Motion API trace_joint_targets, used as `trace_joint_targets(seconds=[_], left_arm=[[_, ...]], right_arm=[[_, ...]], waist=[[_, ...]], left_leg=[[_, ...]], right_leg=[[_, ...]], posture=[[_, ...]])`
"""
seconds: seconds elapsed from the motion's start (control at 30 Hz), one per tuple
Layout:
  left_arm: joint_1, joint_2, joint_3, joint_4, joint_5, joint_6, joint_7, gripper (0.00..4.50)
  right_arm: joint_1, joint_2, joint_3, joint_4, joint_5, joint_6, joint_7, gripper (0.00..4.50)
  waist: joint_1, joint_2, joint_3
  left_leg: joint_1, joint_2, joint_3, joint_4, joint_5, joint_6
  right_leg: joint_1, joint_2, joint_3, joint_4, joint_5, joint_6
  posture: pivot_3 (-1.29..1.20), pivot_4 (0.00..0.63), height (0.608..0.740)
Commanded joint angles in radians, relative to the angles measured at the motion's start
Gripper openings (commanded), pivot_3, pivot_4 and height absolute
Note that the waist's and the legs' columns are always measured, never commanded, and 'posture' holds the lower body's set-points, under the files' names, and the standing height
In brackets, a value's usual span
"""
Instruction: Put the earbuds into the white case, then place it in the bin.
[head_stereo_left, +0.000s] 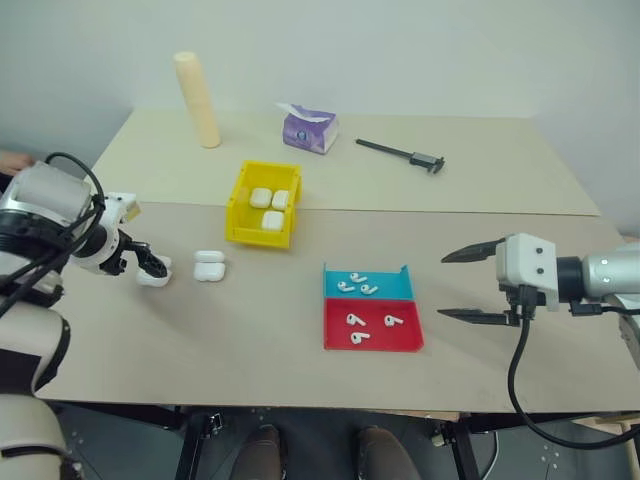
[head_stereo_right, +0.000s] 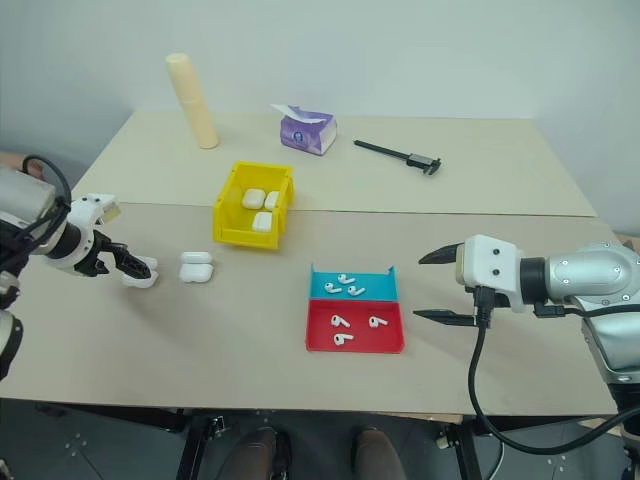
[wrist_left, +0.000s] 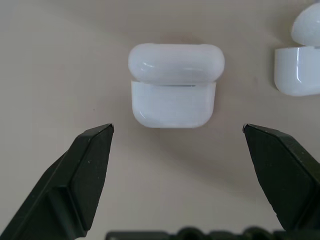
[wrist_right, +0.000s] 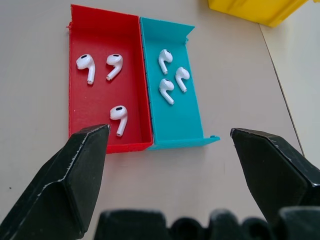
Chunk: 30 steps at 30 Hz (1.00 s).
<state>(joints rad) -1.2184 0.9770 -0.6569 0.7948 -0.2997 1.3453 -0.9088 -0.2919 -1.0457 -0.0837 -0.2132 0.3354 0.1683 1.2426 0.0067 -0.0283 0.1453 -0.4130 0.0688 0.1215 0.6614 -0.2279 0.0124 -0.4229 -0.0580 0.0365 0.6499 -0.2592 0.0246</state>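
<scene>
Desk (head_stereo_left: 250, 380): tissue pack (head_stereo_left: 309, 130), caliper (head_stereo_left: 402, 153), cylinder (head_stereo_left: 198, 99) at far side. Yellow bin (head_stereo_left: 243, 205) holds three cases. Red tray (head_stereo_left: 335, 340), blue tray (head_stereo_left: 385, 290) carry earbuds (head_stereo_left: 357, 319). Left claw (wrist_left: 177, 131) wide over white case (wrist_left: 174, 85), second case (head_stereo_left: 209, 265) beside. Right claw (head_stereo_left: 458, 285) wide, bare desk around.

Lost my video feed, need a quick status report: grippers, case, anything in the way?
Left gripper open, poised over a white case on the table. Right gripper open, empty, beside the earbuds trays. Nothing in the way.
</scene>
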Motion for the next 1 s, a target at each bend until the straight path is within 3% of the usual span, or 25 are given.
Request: trace_joint_targets(seconds=[0.03,0.47,0.9,1.0], left_arm=[[-0.035,-0.027,0.010,0.064,0.080,-0.049,-0.047,4.50],[-0.010,-0.157,0.097,0.251,0.255,-0.204,-0.085,4.50],[-0.002,-0.180,0.183,0.342,0.362,-0.286,-0.104,4.50],[-0.005,-0.185,0.202,0.363,0.385,-0.295,-0.093,3.96]], right_arm=[[0.000,-0.018,-0.046,-0.034,0.009,0.010,-0.011,4.47],[0.029,-0.035,-0.068,-0.061,0.006,0.047,-0.031,4.47],[0.045,-0.036,-0.058,-0.067,-0.016,0.044,-0.056,4.47],[0.040,-0.037,-0.055,-0.062,-0.020,0.048,-0.057,4.50]], waist=[[0.000,0.000,0.000],[0.001,0.000,0.000],[0.000,0.000,0.000],[-0.002,0.000,0.000]], left_leg=[[0.000,0.000,0.000,0.000,0.000,0.000],[-0.001,0.000,-0.001,0.001,0.000,0.000],[-0.001,0.000,-0.001,0.001,0.000,0.000],[0.000,0.000,-0.001,0.001,0.000,0.000]], right_leg=[[0.000,0.000,0.000,0.000,0.000,0.000],[0.000,0.000,-0.001,0.000,0.000,0.000],[0.001,0.000,-0.001,0.001,0.000,0.000],[0.001,0.000,-0.001,0.001,0.000,0.000]], posture=[[0.00,0.150,0.740],[0.00,0.150,0.740],[0.00,0.150,0.740],[0.00,0.150,0.740]])
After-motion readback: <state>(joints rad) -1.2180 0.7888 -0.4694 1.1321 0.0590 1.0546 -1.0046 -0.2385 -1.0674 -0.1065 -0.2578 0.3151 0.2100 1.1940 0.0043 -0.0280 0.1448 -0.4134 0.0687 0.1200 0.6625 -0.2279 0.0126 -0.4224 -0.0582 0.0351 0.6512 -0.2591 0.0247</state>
